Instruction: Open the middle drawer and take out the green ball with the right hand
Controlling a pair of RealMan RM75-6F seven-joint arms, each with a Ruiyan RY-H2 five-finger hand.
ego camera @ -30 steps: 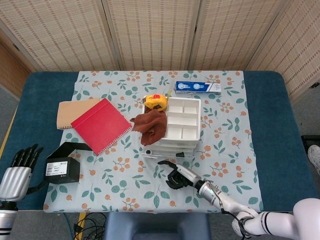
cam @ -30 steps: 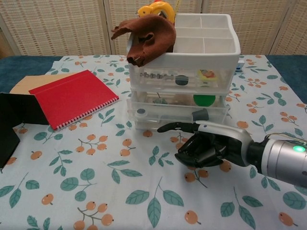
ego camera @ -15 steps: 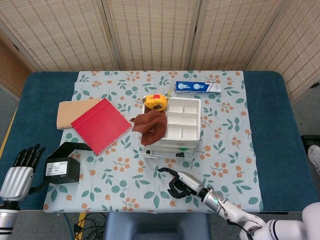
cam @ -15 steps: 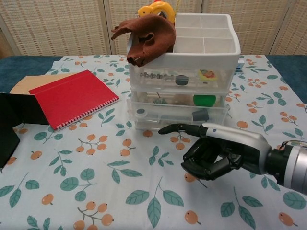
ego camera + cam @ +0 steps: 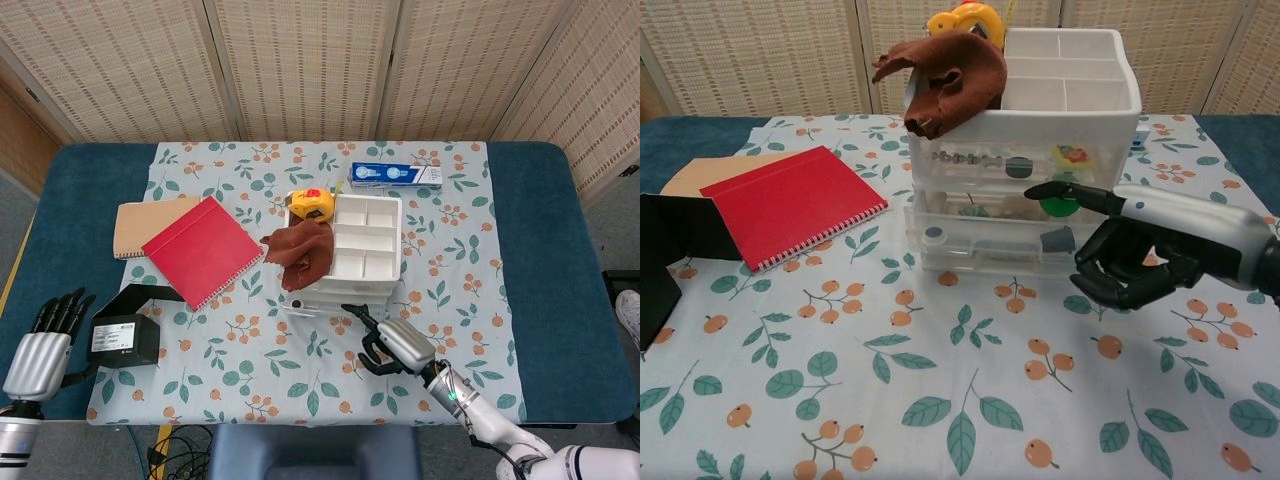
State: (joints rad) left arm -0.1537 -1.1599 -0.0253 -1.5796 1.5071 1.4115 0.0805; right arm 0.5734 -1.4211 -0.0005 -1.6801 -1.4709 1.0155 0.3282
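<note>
Woven screens backed the cloth-covered bench point(image 5: 470, 250), where a white drawer unit point(image 5: 1025, 150) stood at centre. Just in front of it the right robot hand point(image 5: 1130, 250) hovered empty, most fingers curled, one reaching toward the middle drawer point(image 5: 1010, 212), seemingly to hook it open. Behind that clear, slightly open front showed the green ball point(image 5: 1064, 208).

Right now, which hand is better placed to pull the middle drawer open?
The right hand: it hovers just in front of the drawer unit, one finger pointing at the middle drawer. The left hand sits far away at the table edge.
</note>
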